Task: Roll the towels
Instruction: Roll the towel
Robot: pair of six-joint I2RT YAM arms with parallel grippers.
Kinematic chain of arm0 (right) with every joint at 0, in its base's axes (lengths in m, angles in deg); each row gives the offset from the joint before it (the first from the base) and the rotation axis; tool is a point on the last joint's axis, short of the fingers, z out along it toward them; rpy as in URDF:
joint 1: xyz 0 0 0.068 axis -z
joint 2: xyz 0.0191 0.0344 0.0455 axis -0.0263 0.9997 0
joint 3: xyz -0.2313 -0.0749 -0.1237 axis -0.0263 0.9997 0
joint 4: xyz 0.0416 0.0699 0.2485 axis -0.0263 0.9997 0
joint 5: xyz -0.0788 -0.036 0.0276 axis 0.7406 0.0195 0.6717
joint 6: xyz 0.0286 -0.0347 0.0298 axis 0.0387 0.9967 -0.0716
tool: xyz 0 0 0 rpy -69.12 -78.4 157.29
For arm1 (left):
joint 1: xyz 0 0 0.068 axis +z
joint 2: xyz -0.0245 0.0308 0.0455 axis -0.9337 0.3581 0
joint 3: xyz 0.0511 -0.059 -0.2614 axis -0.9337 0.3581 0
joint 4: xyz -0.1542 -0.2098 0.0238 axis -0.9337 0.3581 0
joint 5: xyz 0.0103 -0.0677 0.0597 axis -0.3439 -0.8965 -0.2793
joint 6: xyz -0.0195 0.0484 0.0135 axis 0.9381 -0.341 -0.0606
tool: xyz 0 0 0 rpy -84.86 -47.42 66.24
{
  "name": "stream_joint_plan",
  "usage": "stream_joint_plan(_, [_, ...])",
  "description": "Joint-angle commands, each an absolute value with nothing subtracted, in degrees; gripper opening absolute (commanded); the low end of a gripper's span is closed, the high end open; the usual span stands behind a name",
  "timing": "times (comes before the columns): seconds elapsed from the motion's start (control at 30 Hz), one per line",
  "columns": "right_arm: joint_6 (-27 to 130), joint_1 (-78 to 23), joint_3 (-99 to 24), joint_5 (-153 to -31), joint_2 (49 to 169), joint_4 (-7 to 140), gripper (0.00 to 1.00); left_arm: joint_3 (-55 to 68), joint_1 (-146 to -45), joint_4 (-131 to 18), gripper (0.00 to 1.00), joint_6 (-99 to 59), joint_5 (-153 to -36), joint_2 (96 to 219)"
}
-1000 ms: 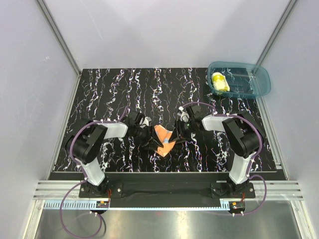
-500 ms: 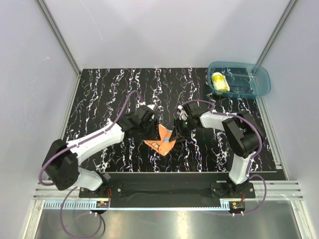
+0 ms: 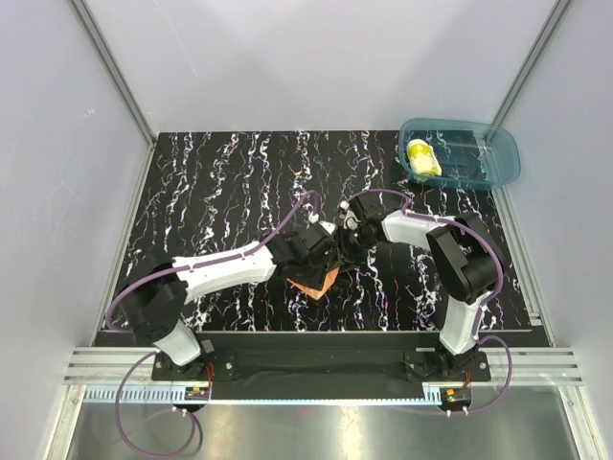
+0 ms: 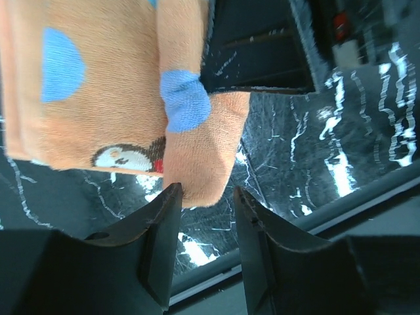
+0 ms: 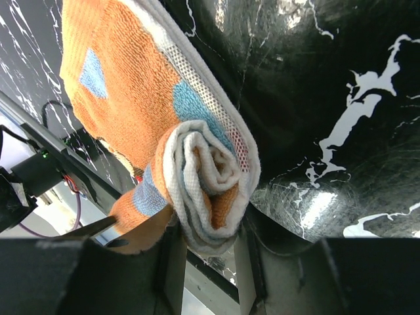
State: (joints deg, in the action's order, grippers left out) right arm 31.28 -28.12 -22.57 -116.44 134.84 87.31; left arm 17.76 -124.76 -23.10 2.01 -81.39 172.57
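The orange towel (image 3: 313, 286) with light-blue and white patches lies at the table's middle front, mostly covered by my left arm. My right gripper (image 3: 345, 241) is shut on its rolled end (image 5: 205, 177), which sits between the fingers; the rest of the cloth (image 5: 121, 98) spreads flat away from it. My left gripper (image 3: 323, 257) is open, its fingers (image 4: 157, 230) pointing at a folded corner of the orange towel (image 4: 111, 118); the corner's tip touches the left fingertip. The yellow towel (image 3: 422, 158) lies rolled in the teal bin.
The translucent teal bin (image 3: 498, 158) stands at the back right of the black marbled table (image 3: 220, 182). Grey walls enclose the table on three sides. The two grippers are close together over the towel.
My left arm has swung right and stretched over the orange towel, now covering most of it. My right gripper has stayed on the towel's rolled end.
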Motion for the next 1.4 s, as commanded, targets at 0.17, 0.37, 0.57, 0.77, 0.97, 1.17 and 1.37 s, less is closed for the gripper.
stream_joint_plan(0.17, [32.68, -28.64, -23.94, -112.84, 135.61, 89.52, 0.37, 15.3, -125.79, -26.75, 0.42, 0.01, -79.79, 176.12])
stream_joint_plan(0.37, [32.94, -28.64, -24.2, -113.02, 136.4, 89.61, 0.36, 16.08, -125.97, -27.1, 0.46, -1.22, -78.04, 178.4])
stream_joint_plan(0.57, [33.65, -28.72, -24.99, -113.11, 137.19, 90.22, 0.37, 18.37, -126.06, -29.03, 0.51, -2.98, -77.42, 180.07])
stream_joint_plan(0.77, [33.91, -28.64, -26.4, -113.19, 138.51, 91.01, 0.38, 20.92, -127.99, -32.37, 0.51, -4.13, -78.47, 182.35])
stream_joint_plan(0.97, [34.44, -28.64, -27.28, -113.28, 139.39, 91.63, 0.4, 22.41, -129.48, -32.46, 0.52, -3.78, -75.93, 185.69])
stream_joint_plan(1.17, [34.79, -28.64, -27.63, -113.02, 139.39, 92.24, 0.5, 22.77, -130.54, -32.02, 0.54, -3.86, -74.43, 188.33])
stream_joint_plan(1.37, [34.79, -28.64, -27.8, -112.93, 139.3, 92.51, 0.57, 21.72, -131.94, -30.97, 0.57, -3.69, -73.03, 190.88])
